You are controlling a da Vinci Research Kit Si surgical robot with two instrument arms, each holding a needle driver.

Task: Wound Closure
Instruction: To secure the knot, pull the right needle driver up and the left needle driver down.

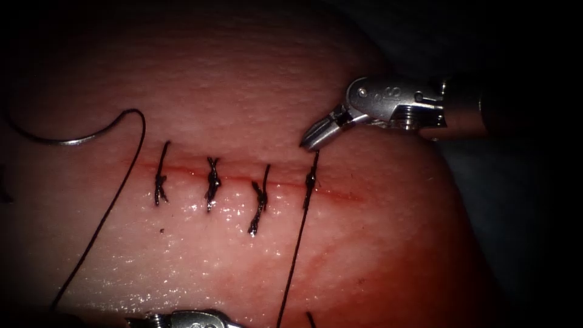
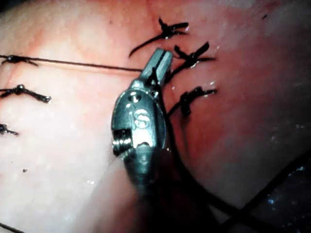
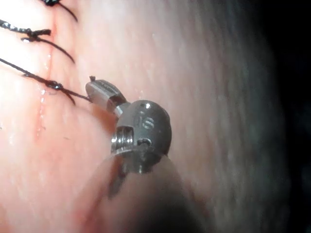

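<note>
A slab of tissue (image 1: 243, 73) lies under the lamp with a cut (image 1: 243, 177) running level across its middle, a thin line of red fluid (image 1: 340, 194) marking the cut's right end. Four stitches cross the cut: three finished knots (image 1: 212, 181) with short cut ends, and a fourth knot (image 1: 311, 180) at the right-hand end, just under the right tool.

The right tool (image 1: 316, 138) reaches in from the tissue's right edge, its tip hovering just above the fourth knot on the far side of the cut. Its jaws look pressed together and appear to pinch the short upper end of the thread at that knot; the right wrist view shows the tip (image 3: 99, 91) meeting the dark strand.

From the fourth knot the thread (image 1: 294, 255) runs straight down to the tissue's near edge. There the left tool (image 1: 188, 319) sits low at the near edge, left of that strand. In the left wrist view its jaws (image 2: 158, 65) are closed on the thread, which stretches taut away from them across the tissue.

The curved needle (image 1: 61, 138) lies free on the tissue near its left edge, on the far side of the cut, held by neither tool and not in the tissue. Its thread arcs from its end and trails down toward the near left corner.
</note>
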